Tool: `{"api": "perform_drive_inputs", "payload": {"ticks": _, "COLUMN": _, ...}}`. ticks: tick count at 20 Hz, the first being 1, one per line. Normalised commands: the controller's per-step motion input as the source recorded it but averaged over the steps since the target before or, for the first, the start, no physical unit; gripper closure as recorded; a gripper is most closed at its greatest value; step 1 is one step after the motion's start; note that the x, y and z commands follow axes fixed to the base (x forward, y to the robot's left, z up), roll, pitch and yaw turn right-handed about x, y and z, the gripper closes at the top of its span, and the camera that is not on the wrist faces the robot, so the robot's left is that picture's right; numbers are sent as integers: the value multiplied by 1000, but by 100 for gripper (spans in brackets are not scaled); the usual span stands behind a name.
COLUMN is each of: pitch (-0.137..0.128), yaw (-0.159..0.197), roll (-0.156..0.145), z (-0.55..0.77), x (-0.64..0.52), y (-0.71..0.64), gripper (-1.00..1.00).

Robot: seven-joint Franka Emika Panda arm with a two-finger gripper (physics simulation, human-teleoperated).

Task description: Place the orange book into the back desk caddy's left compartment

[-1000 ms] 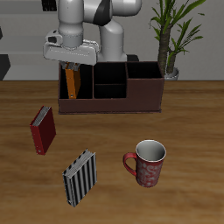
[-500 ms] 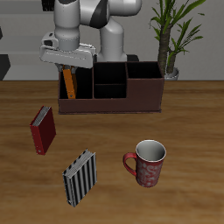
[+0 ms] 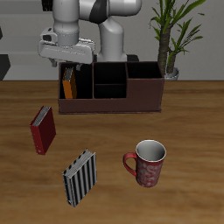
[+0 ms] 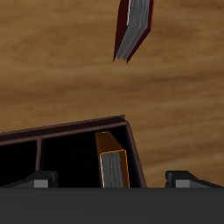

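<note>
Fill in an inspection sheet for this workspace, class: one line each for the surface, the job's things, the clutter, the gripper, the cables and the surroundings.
Surface: wooden table, level.
Job's things: orange book stands in the left compartment of the back desk caddy, leaning a little.
Clutter: dark red book, black-and-white striped book and red mug lie or stand nearer the table's front edge, apart from one another.
Gripper: gripper hangs above the compartment, open, apart from the book.
Cables: nothing seen.
Surroundings: potted plant behind the caddy.
</note>
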Motion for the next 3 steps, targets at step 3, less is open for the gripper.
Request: {"api": "perform_drive_inputs", "payload": {"ticks": 3, "pitch": -35, "yaw": 4, "roll": -6, "z": 268, "x": 66, "y": -47, "gripper": -100}}
